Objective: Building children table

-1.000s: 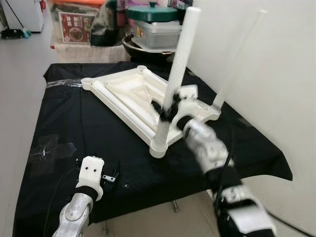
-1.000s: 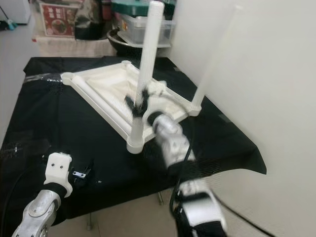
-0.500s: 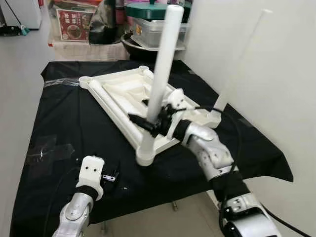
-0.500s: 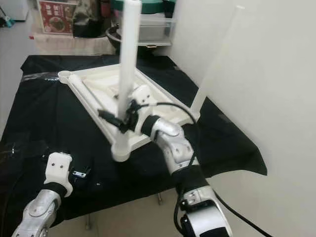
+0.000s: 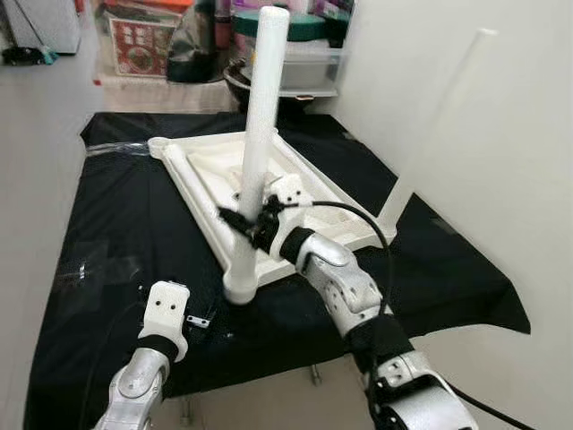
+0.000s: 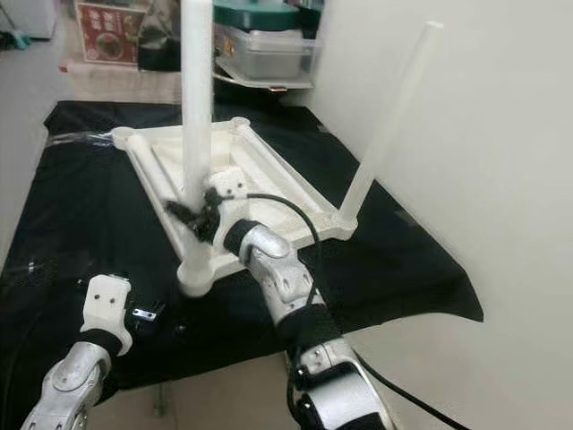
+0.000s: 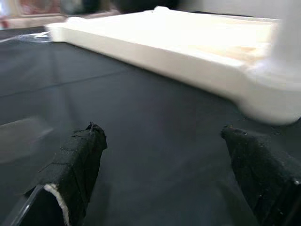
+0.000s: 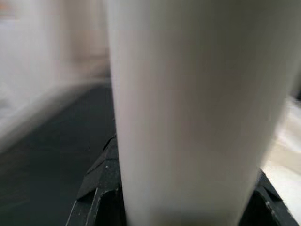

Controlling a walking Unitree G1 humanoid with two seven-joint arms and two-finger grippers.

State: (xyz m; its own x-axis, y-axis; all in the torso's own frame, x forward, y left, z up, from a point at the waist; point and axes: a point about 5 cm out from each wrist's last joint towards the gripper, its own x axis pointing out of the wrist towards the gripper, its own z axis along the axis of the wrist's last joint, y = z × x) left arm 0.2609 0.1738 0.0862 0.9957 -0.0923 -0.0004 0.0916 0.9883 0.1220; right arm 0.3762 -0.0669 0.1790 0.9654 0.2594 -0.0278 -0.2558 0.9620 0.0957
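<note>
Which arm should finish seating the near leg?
Right. The right gripper is shut on the near table leg, upright in its corner socket. The left gripper hangs open beside the tabletop, holding nothing.

Black-draped table [image 5: 134, 224] under white upturned tabletop [image 5: 295, 184], tape patches [image 5: 89, 269].

One upturned white tabletop [image 5: 269, 170] lay there, with two white legs standing: one near [image 5: 258, 152], one right [image 6: 387, 121]. Two grippers were counted: left [image 7: 169, 174], right [image 5: 246, 224].
</note>
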